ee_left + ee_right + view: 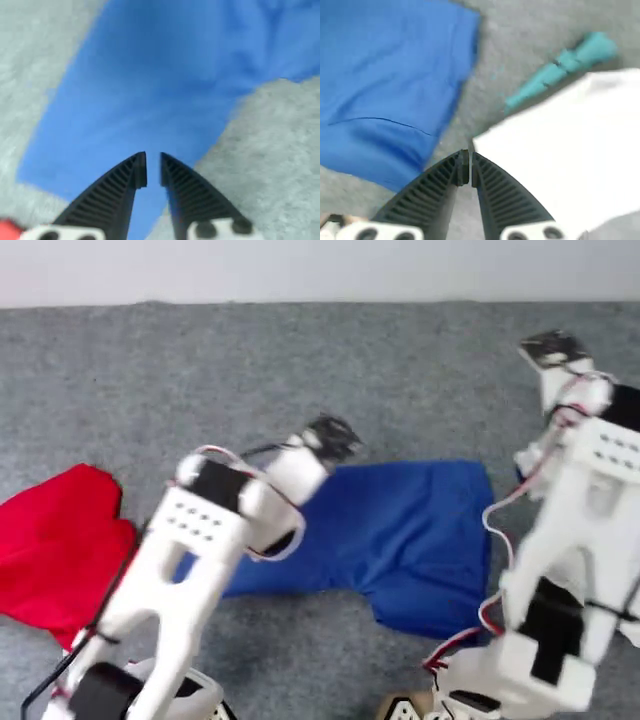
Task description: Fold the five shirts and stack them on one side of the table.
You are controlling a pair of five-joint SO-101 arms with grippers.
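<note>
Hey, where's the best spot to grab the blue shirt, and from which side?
Probably the right edge of the blue shirt, pinched from the right by the right gripper: the shirt lies folded flat on the grey table, and that straight edge is exposed beside that arm.

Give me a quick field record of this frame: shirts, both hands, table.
table: grey fuzzy cover
blue shirt: mid-table, folded in half lengthwise
red shirt: at the high view's left side, rumpled
white cloth: next to the blue shirt's edge
teal cloth: beyond the white cloth, bunched
left hand: over the blue shirt, narrow gap, empty
right hand: shut, empty, at the white cloth's edge
</note>
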